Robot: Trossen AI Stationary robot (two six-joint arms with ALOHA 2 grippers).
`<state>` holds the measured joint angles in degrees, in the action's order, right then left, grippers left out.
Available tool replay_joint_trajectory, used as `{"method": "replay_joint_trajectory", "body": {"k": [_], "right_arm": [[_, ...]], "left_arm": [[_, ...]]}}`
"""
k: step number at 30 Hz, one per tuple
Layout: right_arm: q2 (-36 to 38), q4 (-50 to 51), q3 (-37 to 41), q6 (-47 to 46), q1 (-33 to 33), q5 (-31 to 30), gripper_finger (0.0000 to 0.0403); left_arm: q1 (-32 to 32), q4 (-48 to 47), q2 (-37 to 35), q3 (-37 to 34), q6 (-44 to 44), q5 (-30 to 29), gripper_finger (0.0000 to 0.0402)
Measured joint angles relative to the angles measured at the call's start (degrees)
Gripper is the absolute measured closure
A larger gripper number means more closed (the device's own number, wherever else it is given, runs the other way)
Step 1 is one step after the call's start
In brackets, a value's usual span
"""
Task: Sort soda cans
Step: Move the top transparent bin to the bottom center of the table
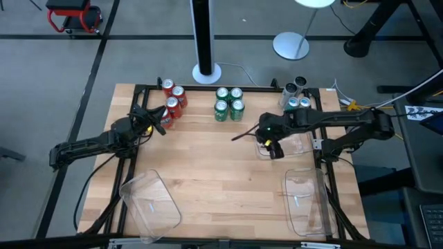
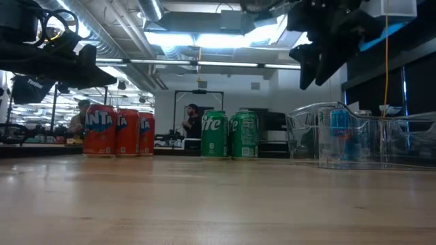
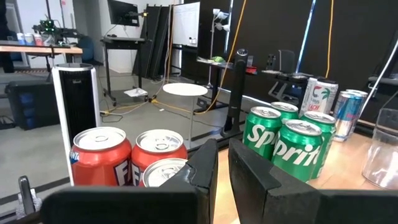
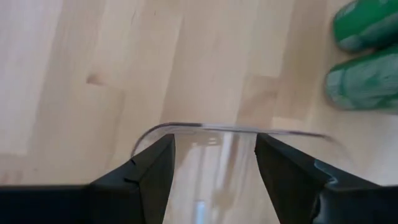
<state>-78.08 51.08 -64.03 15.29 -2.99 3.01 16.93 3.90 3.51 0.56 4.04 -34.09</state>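
The pale wooden plank surface (image 1: 208, 173) carries everything, framed by dark rails. Three clear plastic rectangular trays sit on it: one tilted at the near left corner (image 1: 150, 203), one at the near right (image 1: 306, 200), and a third under the right arm (image 1: 299, 145), its curved rim showing between that arm's fingers in the right wrist view (image 4: 236, 129). The right tool (image 1: 274, 149) hangs above this third tray's edge with its fingers spread wide and nothing held. The left tool (image 1: 160, 117) sits just beside the red cans, its fingers (image 3: 205, 168) drawn to a narrow gap with nothing between them. Four red cylindrical soda cans (image 1: 173, 102) with silver tops stand clustered at the far left of the surface; their lettering reads as part of "Fanta" in the low view (image 2: 100, 129). Four green cans (image 1: 228, 103) stand in a tight square at far centre, labelled "Sprite" (image 3: 297, 149). The silver-blue and dark cans (image 1: 296, 96) are grouped at the far right corner, well apart from the green ones; one pale can among them carries a palm-tree design (image 3: 318, 98), its writing too small to read.
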Motion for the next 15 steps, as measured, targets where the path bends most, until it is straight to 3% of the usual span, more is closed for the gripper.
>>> {"method": "replay_joint_trajectory", "body": {"k": [7, 15], "right_arm": [[-3.20, 0.34, 0.02, -6.07, 3.18, 3.04, 0.0178], [-4.68, 3.16, 0.04, -10.30, 5.01, -0.59, 0.0178]], "left_arm": [[-0.01, 0.00, 0.02, 0.00, 0.02, 0.00, 0.0369], [-0.02, 0.00, 0.02, 0.00, 1.12, 0.00, 0.0369]]}}
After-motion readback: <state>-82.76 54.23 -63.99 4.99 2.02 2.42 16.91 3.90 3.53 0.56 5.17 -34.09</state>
